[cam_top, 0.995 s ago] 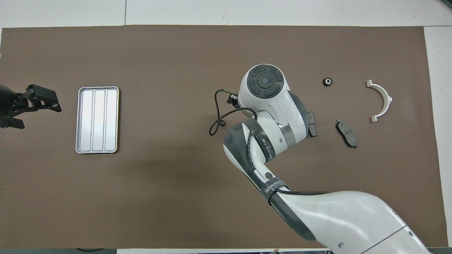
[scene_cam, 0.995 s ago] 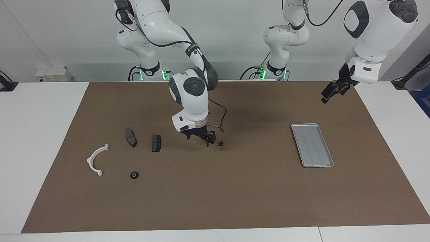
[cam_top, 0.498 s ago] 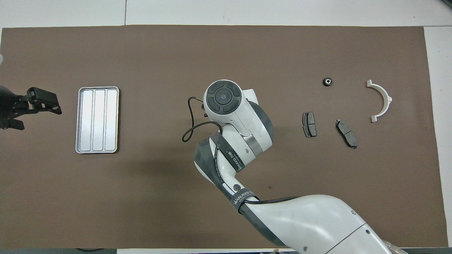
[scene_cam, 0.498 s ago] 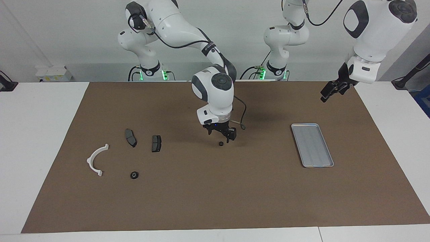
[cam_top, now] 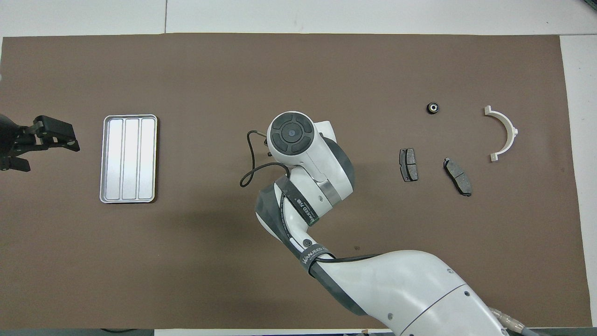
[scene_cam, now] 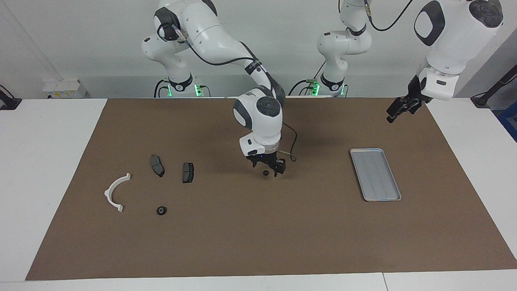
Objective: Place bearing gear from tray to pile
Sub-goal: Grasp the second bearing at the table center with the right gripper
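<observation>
Right gripper (scene_cam: 270, 169) was low over the brown mat (scene_cam: 258, 242) mid-table, fingers spread, holding nothing. Small black bearing gear (scene_cam: 265, 173) lay on the mat right at its fingertips, between the two fingers as seen in the facing view; contact couldn't be told. In the overhead view the right arm's wrist covered the gear completely.

Gear sat well apart from the tray (scene_cam: 375, 173), which was at the left arm's end of the mat, nothing in it. It was also apart from the pile toward the right arm's end: two dark brake pads (scene_cam: 188, 172), white semicircular bracket (scene_cam: 116, 191), and a second small black round part (scene_cam: 161, 210) farther from the robots than the pads.

Left gripper (scene_cam: 398, 110) waited in the air over the mat's edge near the tray, open, holding nothing.
</observation>
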Controlling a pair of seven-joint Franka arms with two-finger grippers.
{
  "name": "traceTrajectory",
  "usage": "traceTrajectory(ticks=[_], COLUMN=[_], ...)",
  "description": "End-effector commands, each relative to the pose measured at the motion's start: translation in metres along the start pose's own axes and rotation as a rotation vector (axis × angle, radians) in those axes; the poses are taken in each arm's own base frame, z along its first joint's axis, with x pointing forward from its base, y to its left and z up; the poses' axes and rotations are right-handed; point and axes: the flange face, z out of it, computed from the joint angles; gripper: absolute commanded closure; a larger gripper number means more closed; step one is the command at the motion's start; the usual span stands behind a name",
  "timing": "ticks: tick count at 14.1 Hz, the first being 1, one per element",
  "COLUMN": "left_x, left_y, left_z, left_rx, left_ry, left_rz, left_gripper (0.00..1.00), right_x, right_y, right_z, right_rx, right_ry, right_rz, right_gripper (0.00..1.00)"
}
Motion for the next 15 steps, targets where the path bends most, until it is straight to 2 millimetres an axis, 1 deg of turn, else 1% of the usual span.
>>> traceTrajectory(ticks=[1,3,6,10,13,15], left_x=[-0.007,-0.007,-0.01,-0.012,-0.012,-0.012], left_y=[-0.004,-0.005,0.0,0.001,0.002,0.002], left_z=[-0.006,-0.007,-0.009,-0.009,-0.009,-0.009], left_rx=[0.002,0.001,-0.002,-0.001,-0.002,-0.002], left_ry=[0.005,0.008,0.02,0.017,0.019,0.019], left_rz=[0.025,0.049,0.056,0.052,0.053,0.053], left_gripper=[0.0,0.0,0.0,0.0,0.0,0.0], right_x=[-0.002,-0.002,-0.006,-0.009,-0.011,-0.02], right_y=[0.002,0.004,0.008,0.011,0.01,0.006], right_z=[0.01,0.014,0.023,0.028,0.028,0.026], right_rx=[0.008,0.002,-0.011,-0.009,-0.01,-0.003], right_ry=[0.002,0.0,-0.007,-0.016,-0.018,-0.026], right_rz=[0.015,0.018,0.014,0.018,0.02,0.018], right_gripper=[0.05,0.07,0.08,0.1,0.17,0.2])
